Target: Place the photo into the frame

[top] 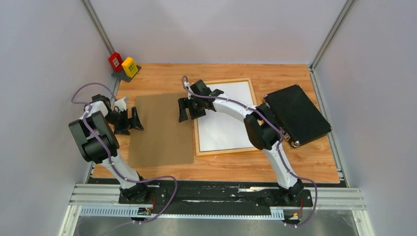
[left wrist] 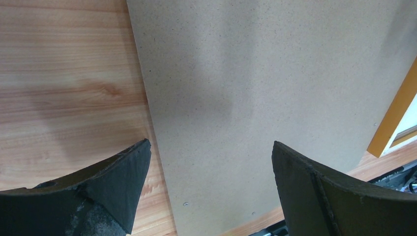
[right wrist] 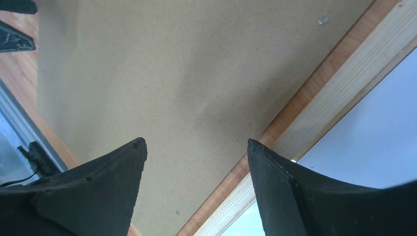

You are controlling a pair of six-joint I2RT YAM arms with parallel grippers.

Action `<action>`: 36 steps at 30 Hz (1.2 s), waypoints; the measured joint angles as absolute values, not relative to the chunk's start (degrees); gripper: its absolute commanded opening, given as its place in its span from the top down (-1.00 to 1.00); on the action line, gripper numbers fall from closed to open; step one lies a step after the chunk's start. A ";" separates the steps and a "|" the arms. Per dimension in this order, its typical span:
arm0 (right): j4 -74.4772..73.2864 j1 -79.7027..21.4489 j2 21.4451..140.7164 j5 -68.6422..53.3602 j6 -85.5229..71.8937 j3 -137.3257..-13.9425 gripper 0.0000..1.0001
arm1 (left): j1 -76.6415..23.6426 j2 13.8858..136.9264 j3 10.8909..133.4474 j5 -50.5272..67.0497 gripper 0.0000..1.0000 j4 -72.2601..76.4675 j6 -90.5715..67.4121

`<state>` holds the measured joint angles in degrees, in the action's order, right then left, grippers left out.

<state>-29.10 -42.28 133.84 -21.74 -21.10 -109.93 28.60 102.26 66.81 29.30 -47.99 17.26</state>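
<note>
A large, thin rectangular wooden frame (top: 226,151) is seen lying flat on the light wooden table (top: 275,169), right of centre, with its pale wood side turned up. Its opening is filled by a large white rectangular sheet (top: 223,128) – the photo with its white back up; the printed side is not visible. Just beside the frame's left rail a flat brown hardboard panel (top: 160,132) is laid. In the right wrist view a narrow strip of table is seen between the panel (right wrist: 172,64) and the light wood rail (right wrist: 344,83). The right gripper (top: 190,115) is held above the panel's right edge, near that rail; its fingers are spread and nothing is grasped between them (right wrist: 196,141). The left gripper (top: 129,125) is poised over the panel's left edge, its fingers fully released and empty (left wrist: 210,145), with the panel (left wrist: 270,73) below them. A black rectangular case (top: 297,115) is set at an angle to the right of the frame. At the far left corner of the table – well apart from the rest – a small red block (top: 115,61) and a small yellow block (top: 130,66) are placed side by side.
</note>
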 measured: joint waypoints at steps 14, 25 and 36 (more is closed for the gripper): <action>-30.98 -42.57 134.74 -12.43 -22.52 -111.59 -0.72 | 28.60 102.56 66.83 29.61 -1.00 -47.94 17.32; -31.99 -42.63 138.96 -15.79 -24.43 -117.08 -0.68 | 28.60 103.13 66.92 31.09 -1.00 -48.27 18.90; -31.62 -41.80 140.29 -22.20 -25.85 -118.26 -0.66 | 28.97 103.70 67.13 31.22 -1.00 -48.71 21.50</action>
